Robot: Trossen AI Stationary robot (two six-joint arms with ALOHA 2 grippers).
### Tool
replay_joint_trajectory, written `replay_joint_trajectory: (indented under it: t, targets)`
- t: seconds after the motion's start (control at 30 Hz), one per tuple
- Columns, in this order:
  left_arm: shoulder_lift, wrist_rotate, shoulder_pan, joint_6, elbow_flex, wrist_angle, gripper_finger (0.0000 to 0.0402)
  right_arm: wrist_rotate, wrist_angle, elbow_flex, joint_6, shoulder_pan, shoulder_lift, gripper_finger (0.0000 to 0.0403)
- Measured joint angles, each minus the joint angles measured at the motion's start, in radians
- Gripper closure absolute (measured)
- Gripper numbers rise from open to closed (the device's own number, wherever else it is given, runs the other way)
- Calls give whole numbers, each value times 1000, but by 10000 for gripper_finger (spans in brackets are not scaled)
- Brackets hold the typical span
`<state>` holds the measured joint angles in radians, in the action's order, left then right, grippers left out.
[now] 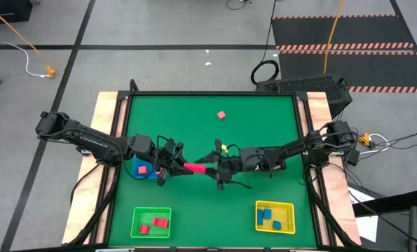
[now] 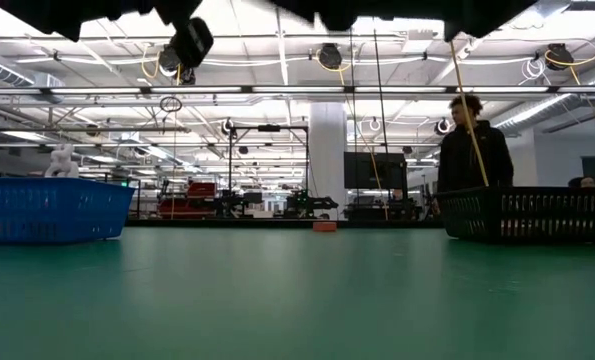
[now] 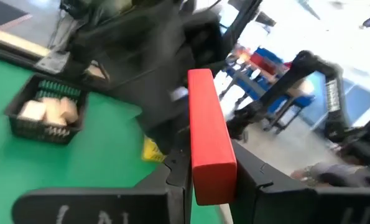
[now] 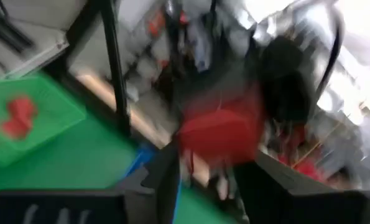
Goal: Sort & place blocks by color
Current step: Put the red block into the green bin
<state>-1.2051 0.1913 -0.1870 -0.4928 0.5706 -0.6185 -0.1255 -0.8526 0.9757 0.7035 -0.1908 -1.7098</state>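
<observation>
Left wrist and high views show left gripper (image 3: 212,177) clamping red bar (image 3: 208,134)

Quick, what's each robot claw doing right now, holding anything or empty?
Left gripper: closed on one end of the long red bar, mid-table.
Right gripper: at the bar's other end, red between its fingers; it is opening to let go.

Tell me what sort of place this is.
Probably a large robotics lab or workshop hall: an open ceiling with pipes and strip lights, benches of equipment beyond the table, and cables across a bare floor.
</observation>
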Motion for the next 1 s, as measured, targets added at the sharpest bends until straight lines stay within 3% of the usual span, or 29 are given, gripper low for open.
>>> replay_joint_trajectory:
  t: [0.27, 0.47, 0.63, 0.77, 1.0]
  targets:
    - [5, 14, 4, -23, 5, 2, 341, -194, 205, 0, -165, -39, 73, 223]
    - [13, 14, 11, -30, 4, 44, 341, -296, 430, -1, -363, -53, 177, 212]
    - [68, 26, 7, -103, 4, 259, 341, -423, 656, -2, -627, -42, 248, 214]
    - [143, 26, -37, -229, 3, 486, 339, -460, 729, -1, -807, -18, 266, 215]
    - [245, 22, -208, -496, 3, 804, 331, -455, 770, -2, -879, 22, 264, 215]
